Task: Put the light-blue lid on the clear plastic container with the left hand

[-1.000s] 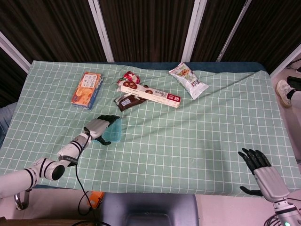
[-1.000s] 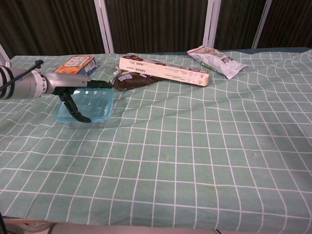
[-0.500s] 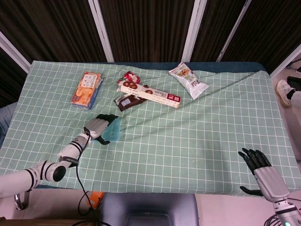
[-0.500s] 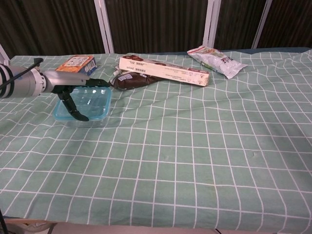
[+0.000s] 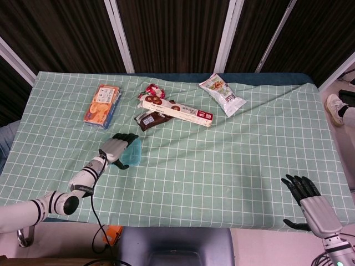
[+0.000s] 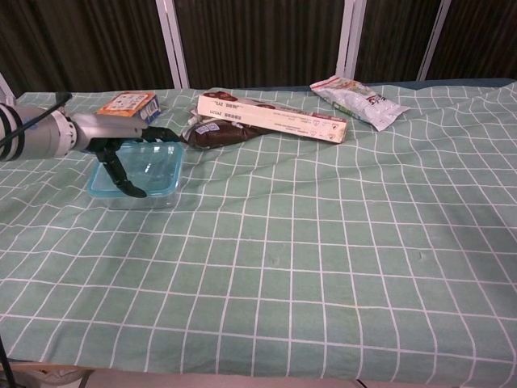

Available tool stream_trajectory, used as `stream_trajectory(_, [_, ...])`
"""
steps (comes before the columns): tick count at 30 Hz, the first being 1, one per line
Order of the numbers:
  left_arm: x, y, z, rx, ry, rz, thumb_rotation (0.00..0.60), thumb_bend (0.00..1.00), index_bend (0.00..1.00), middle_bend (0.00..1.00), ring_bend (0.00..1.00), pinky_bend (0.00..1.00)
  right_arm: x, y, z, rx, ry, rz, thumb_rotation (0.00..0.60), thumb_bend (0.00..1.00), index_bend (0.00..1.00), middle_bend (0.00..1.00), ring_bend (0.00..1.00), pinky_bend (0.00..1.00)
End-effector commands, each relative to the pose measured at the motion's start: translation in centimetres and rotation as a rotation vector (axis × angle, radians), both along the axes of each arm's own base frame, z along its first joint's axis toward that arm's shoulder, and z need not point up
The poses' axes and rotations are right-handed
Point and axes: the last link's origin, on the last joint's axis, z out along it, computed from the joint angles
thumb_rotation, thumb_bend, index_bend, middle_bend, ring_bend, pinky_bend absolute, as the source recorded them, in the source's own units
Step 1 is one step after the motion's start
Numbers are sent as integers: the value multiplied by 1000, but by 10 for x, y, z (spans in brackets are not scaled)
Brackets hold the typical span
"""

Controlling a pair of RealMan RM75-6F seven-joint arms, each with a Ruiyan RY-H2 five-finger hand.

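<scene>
My left hand rests over the lid, fingers curled down across its top and near edge, gripping it. The lid lies flat and level, apparently seated on the container, whose clear wall shows just beneath its rim. Over the last second, hand and lid have shifted slightly toward the far side of the table and settled. I judge placement nearly complete; what remains is pressing down and releasing. My right hand idles at the near edge, fingers spread, holding nothing.
</scene>
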Motion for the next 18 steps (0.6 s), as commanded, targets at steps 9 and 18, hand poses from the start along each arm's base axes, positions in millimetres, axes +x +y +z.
stream_trajectory(9, [4,-2,4,60,-36,-30,600,199,0,0,0,0,0,0,0,0,-1,1,600,184,13,176,0,0])
stream_trajectory(18, [-1,-33,24,110,15,-131,600,214,0,20,0,0,0,0,-2,5,5,4,600,185,8,176,0,0])
